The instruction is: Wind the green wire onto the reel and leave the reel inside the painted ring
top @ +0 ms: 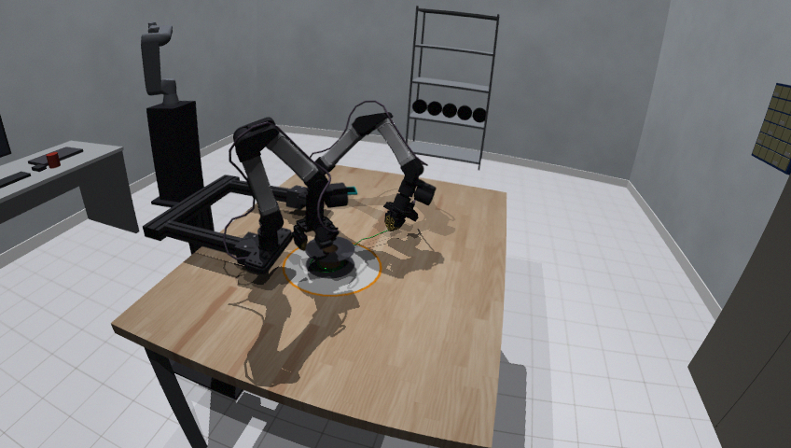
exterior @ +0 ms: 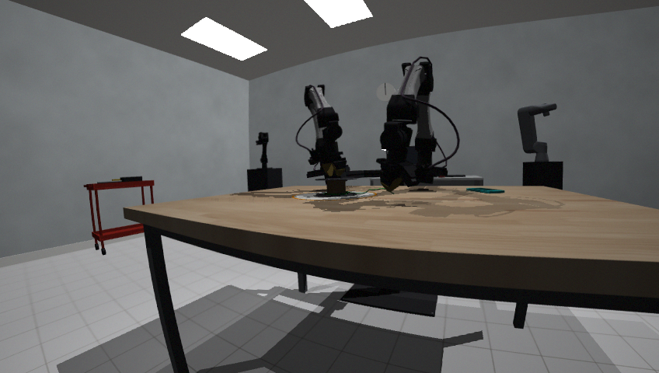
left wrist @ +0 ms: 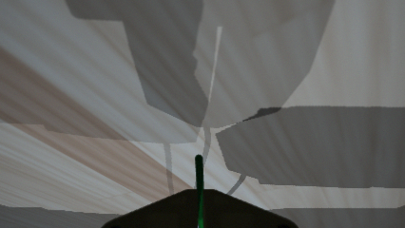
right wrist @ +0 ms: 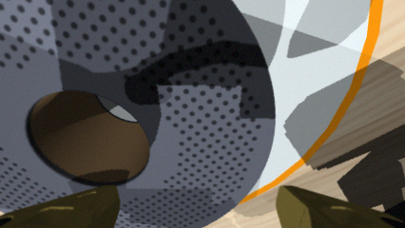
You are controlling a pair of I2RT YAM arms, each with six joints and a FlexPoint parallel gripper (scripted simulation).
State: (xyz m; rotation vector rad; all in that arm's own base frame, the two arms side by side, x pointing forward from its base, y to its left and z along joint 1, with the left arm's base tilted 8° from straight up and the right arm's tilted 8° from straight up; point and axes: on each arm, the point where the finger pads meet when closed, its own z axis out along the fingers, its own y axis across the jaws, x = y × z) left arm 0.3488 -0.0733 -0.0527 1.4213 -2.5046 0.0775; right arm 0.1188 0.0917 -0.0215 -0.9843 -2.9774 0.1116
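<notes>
The reel (top: 345, 250) (exterior: 336, 186) (right wrist: 214, 142) lay flat on the wooden table (top: 433, 332) (exterior: 416, 226) (left wrist: 48, 159) (right wrist: 395, 33), within the orange ring (top: 381, 272) (right wrist: 333, 128), one flange above the other; some green wire (top: 372, 235) (exterior: 370, 189) (left wrist: 199, 176) showed low around its core, and a length ran out across the ring to the left gripper (top: 390, 223) (exterior: 390, 186) (left wrist: 200, 199).
The left gripper's fingers were together, clamped on the wire, whose end stuck out past the tips; the right gripper (top: 316, 244) (exterior: 333, 169) (right wrist: 198, 195) was at the top flange, its fingers well apart with nothing between them; whether they touched the flange could not be told; a teal object (top: 352, 190) (exterior: 485, 189) lay on the table, well apart from the reel.
</notes>
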